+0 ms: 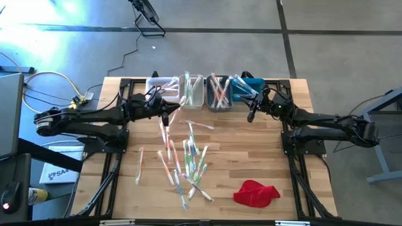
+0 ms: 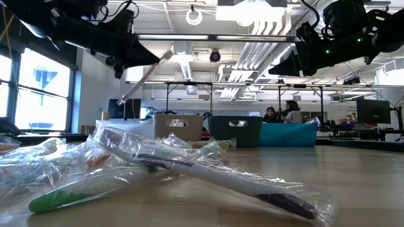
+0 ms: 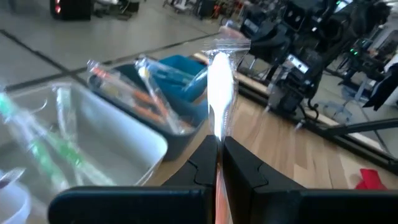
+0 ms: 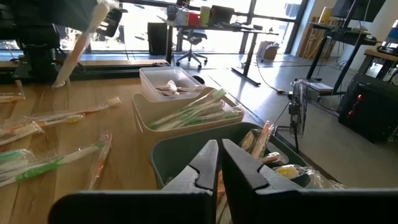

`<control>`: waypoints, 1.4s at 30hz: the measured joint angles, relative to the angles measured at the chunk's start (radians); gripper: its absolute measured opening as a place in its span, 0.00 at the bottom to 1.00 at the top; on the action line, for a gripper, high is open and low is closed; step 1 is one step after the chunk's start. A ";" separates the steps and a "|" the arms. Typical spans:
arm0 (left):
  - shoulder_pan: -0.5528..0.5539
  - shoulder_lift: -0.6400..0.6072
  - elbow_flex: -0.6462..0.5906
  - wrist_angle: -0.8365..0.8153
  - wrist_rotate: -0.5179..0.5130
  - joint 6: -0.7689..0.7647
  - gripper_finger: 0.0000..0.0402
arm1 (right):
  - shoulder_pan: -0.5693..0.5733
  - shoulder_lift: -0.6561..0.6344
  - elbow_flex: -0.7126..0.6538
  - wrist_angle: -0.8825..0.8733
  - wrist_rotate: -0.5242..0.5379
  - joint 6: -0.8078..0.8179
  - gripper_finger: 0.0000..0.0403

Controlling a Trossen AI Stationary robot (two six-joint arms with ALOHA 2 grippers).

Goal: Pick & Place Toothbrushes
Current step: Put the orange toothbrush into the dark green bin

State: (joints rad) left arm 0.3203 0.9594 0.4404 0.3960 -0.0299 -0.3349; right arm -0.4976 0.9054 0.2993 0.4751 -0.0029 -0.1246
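Observation:
Many wrapped toothbrushes (image 1: 185,163) lie in a loose pile on the wooden table's middle and near part. My left gripper (image 1: 164,115) hangs above the table just in front of the bins, shut on one wrapped toothbrush (image 3: 221,93), which also shows in the low view (image 2: 145,75). My right gripper (image 1: 251,115) hovers shut in front of the blue bin and holds nothing. Along the far edge stand a white bin (image 1: 158,85), a beige bin (image 1: 191,93), a grey bin (image 1: 218,95) and a blue bin (image 1: 246,88), each with toothbrushes inside. My left gripper pinches the wrapped toothbrush between its two fingers, with an orange stretch of the handle (image 3: 217,186) running back between them. The fingers cross the brush at a steep angle. Its white length sticks out past the fingertips, slanting upward, lifted clear of the table and bins.
A red cloth (image 1: 256,193) lies at the table's near right. Bare wood (image 1: 264,150) shows on the right side between the pile and the right arm. Black frame rails run along both side edges of the table.

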 joint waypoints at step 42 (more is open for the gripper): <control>0.139 0.668 0.593 0.082 0.197 0.100 0.02 | 0.000 0.000 0.000 -0.001 -0.003 0.000 0.03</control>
State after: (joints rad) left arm 0.4591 1.6275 1.0335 0.4777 0.1673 -0.2346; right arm -0.4976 0.9054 0.2993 0.4744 -0.0063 -0.1249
